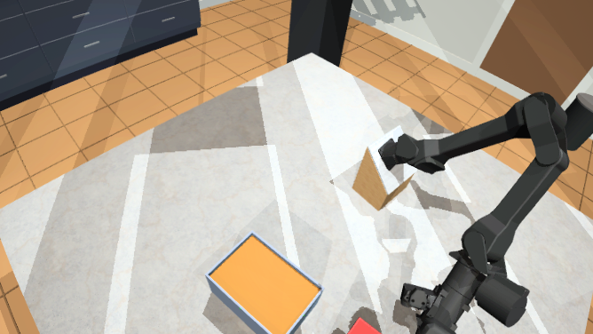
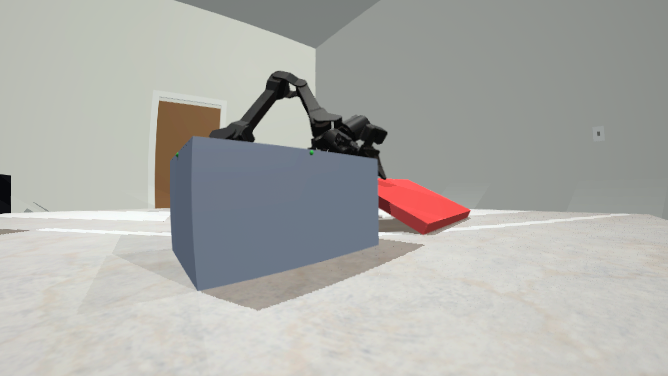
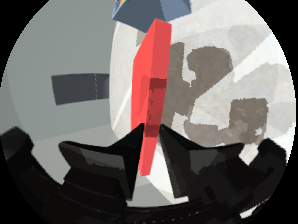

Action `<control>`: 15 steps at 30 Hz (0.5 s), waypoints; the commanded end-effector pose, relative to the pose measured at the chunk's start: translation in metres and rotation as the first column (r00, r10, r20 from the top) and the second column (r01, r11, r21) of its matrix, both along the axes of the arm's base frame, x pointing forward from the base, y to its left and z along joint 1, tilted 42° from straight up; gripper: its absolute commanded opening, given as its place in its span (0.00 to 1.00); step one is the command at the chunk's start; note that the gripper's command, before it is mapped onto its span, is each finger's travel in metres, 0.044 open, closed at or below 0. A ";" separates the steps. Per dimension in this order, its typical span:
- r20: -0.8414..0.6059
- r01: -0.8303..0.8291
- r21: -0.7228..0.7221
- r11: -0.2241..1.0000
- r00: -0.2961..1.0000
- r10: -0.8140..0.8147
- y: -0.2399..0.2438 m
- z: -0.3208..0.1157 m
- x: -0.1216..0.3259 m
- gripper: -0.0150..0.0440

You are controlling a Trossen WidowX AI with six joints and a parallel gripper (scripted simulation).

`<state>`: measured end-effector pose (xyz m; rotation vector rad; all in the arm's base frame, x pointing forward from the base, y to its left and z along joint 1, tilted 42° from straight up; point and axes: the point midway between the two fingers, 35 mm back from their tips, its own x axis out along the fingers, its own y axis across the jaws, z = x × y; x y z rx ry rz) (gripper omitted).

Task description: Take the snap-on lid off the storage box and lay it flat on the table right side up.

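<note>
The storage box (image 1: 222, 297) (image 2: 285, 215) (image 3: 145, 19) is blue-grey, upright and open, with an orange inside. Small green dots show near its rim. The red lid (image 1: 364, 328) (image 2: 425, 207) (image 3: 161, 55) is off the box and beside it. It is tilted, with its low edge at or just above the table and its raised edge at my gripper (image 2: 382, 176) (image 3: 151, 126). My gripper is shut on that raised edge, one finger on each side. In the top view my fingers and most of the lid are out of frame. In the exterior view the box hides part of both.
A wooden wedge-shaped block (image 1: 370, 186) with a white sloping face stands on the pale table (image 1: 186, 213), by the far end of the arm. A dark post (image 1: 315, 31) rises beyond the table's back corner. The arm arches over the table's right side.
</note>
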<state>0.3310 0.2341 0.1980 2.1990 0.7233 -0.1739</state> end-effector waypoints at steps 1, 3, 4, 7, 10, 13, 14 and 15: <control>-0.014 -0.006 -0.007 1.000 1.000 0.006 0.003 -0.008 -0.001 0.25; -0.014 -0.006 -0.007 1.000 1.000 0.006 0.005 -0.009 0.000 0.25; -0.014 -0.006 -0.007 1.000 1.000 0.006 0.005 -0.010 0.000 0.25; -0.014 -0.006 -0.007 1.000 1.000 0.006 0.007 -0.012 0.000 0.25; -0.014 -0.006 -0.006 1.000 1.000 0.006 0.008 -0.013 0.000 0.25; -0.015 -0.006 -0.006 1.000 1.000 0.006 0.010 -0.015 0.000 0.25; -0.015 -0.006 -0.006 1.000 1.000 0.006 0.010 -0.016 0.000 0.25; -0.015 -0.006 -0.006 1.000 1.000 0.006 0.011 -0.016 0.000 0.25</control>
